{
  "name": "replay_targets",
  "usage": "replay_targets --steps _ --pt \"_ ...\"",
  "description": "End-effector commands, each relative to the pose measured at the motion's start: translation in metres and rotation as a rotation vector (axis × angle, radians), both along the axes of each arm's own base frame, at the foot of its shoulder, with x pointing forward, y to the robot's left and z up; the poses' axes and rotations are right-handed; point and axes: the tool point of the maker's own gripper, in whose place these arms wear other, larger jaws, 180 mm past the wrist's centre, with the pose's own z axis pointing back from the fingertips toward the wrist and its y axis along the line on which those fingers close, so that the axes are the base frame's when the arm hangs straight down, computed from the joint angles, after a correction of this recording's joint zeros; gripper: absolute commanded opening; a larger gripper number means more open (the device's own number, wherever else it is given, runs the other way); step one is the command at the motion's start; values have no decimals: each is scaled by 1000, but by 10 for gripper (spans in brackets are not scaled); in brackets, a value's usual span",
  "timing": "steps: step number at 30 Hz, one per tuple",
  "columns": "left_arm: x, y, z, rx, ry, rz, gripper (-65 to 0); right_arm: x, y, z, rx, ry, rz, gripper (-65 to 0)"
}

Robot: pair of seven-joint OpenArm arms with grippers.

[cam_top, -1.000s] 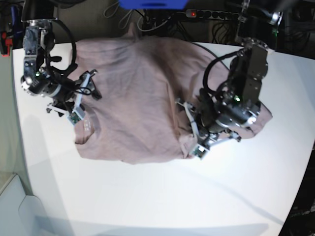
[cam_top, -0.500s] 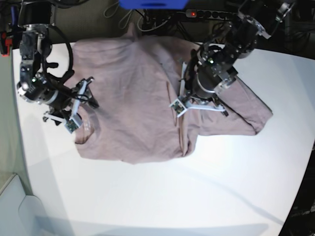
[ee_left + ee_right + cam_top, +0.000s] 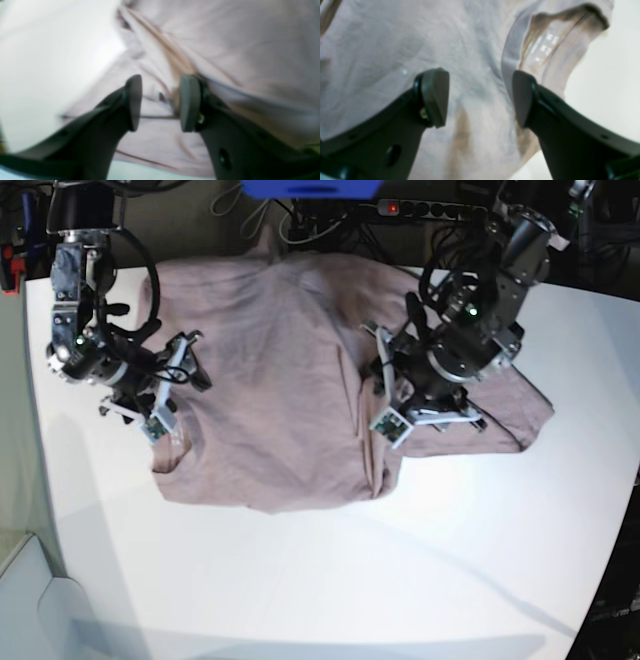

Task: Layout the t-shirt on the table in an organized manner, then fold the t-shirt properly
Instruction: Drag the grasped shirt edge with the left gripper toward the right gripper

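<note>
1. Left wrist view, blurred: the left gripper (image 3: 160, 103) has its jaws apart over a ridge of the t-shirt (image 3: 225, 45); nothing appears pinched between them, though blur leaves that unsure.
2. Right wrist view: the right gripper (image 3: 480, 97) stands wide, empty, beside the shirt's collar (image 3: 545, 47).
3. Base view: the t-shirt (image 3: 270, 380) lies spread on the table (image 3: 300, 580). Since half a second ago, the left gripper (image 3: 395, 405) has kept about the same height over the shirt's folded ridge and parted.

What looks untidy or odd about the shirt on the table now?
The shirt is not flat. A raised fold runs down its middle, ending in a bunched flap near the left gripper, and one part sticks out crumpled toward the table edge. Nothing looks torn.
</note>
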Motion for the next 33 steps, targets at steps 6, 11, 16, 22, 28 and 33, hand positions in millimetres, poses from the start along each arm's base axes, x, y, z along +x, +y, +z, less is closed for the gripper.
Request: replay_targets --steps 6,11,16,22,28,33 --pt "45 34 44 -194 -95 181 -388 9 0 13 16 -48 1 -245" --pt "86 84 54 -341 -128 453 -388 8 1 12 20 -46 0 -245" --pt "120 93 28 -440 -24 576 -387 8 1 11 21 -44 0 -245" --pt "141 73 5 -495 56 573 -221 6 1 10 20 -40 0 -245" --pt "145 49 -14 -494 68 525 -128 6 1 9 20 -38 0 -245" --pt "145 41 -34 -496 111 523 -128 6 1 9 20 -38 0 -245"
